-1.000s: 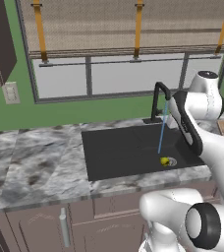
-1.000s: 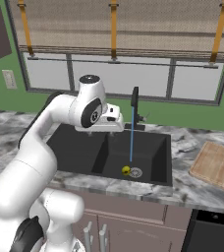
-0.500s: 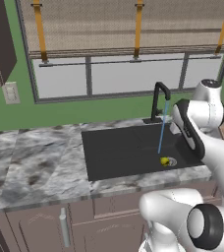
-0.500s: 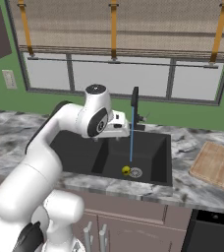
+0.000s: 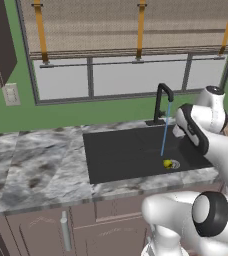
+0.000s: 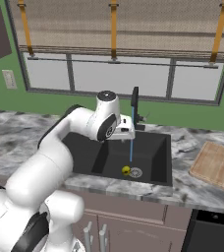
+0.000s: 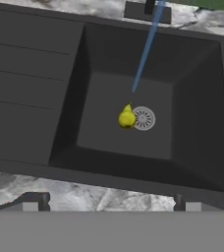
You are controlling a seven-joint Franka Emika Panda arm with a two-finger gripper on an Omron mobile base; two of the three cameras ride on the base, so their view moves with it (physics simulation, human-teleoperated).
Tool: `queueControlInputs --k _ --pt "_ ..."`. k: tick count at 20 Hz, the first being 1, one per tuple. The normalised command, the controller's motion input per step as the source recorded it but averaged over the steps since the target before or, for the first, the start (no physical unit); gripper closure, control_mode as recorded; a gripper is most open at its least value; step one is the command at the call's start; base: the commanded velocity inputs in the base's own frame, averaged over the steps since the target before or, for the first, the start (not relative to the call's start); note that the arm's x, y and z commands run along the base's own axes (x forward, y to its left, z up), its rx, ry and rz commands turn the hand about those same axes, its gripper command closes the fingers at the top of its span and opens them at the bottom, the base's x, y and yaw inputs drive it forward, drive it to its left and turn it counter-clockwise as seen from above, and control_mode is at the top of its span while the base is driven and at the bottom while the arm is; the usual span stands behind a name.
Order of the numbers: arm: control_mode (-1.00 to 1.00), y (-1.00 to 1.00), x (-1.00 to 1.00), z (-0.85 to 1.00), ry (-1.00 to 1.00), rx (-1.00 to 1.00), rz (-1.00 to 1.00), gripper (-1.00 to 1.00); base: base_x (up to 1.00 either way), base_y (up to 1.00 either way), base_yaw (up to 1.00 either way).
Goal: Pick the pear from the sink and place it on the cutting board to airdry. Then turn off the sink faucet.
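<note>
Gripper (image 7: 109, 203) jaws are spread wide apart, holding nothing, hovering above the sink (image 7: 197, 123) with the pear (image 7: 126, 118) well below.

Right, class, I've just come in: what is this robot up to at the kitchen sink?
The white arm hangs over the sink with its gripper open and empty, looking down into the basin. A small pear lies on the bottom beside the drain, untouched. The faucet is running, its stream landing near the fruit. The cutting board waits on the counter to the sink's right.
</note>
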Motion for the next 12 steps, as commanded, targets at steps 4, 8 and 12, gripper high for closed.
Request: queueControlInputs --k 4,8,12 --pt "-1.0 0.0 0.35 -0.27 0.0 0.07 0.0 -1.0 0.0 0.0 0.0" --pt "-1.0 0.0 0.23 -0.31 0.0 0.01 0.0 -1.0 0.0 0.0 0.0" --pt "-1.0 -0.01 0.17 -0.34 0.01 0.0 0.0 -1.0 0.0 0.0 0.0"
